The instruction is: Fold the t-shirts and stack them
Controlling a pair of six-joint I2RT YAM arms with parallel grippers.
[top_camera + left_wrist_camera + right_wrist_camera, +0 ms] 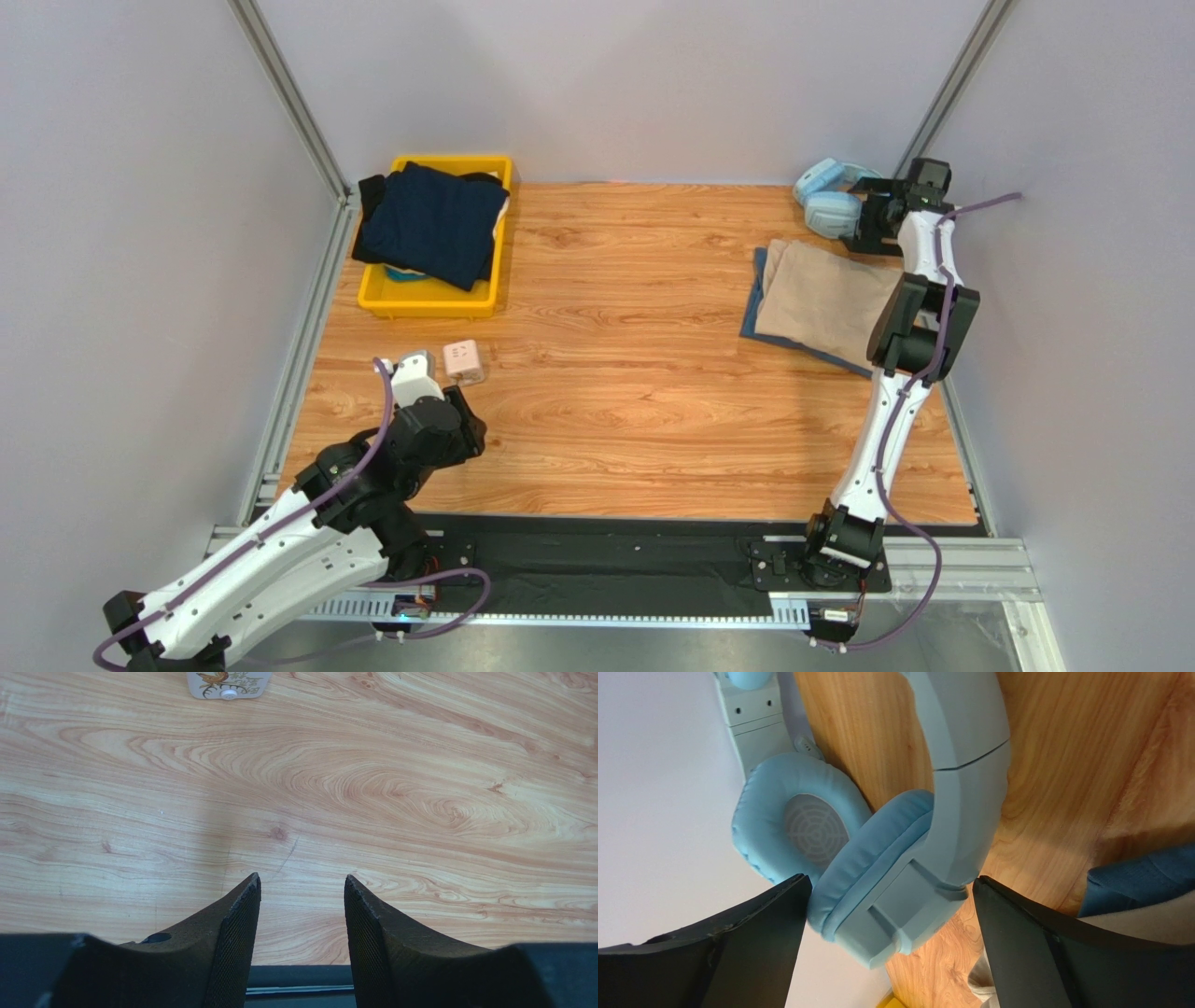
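Observation:
A folded tan t-shirt [828, 297] lies at the right of the table on top of a folded blue one, whose edge [758, 305] shows at its left. A dark navy t-shirt [435, 217] lies in the yellow bin [421, 297] over a black one [370, 231]. My right gripper [867, 221] is open at the back right, its jaws straddling one ear cup of the light blue headphones [906, 861]; the left finger [773, 924] is at the cushion. The blue shirt's corner [1144, 880] shows beside the right finger. My left gripper [302, 877] is open and empty over bare wood.
A small white box with a bird picture [463, 361] stands just beyond the left gripper and shows in the left wrist view [226, 682]. The headphones [828, 196] sit against the back wall by the corner post. Grey walls close in the table on three sides.

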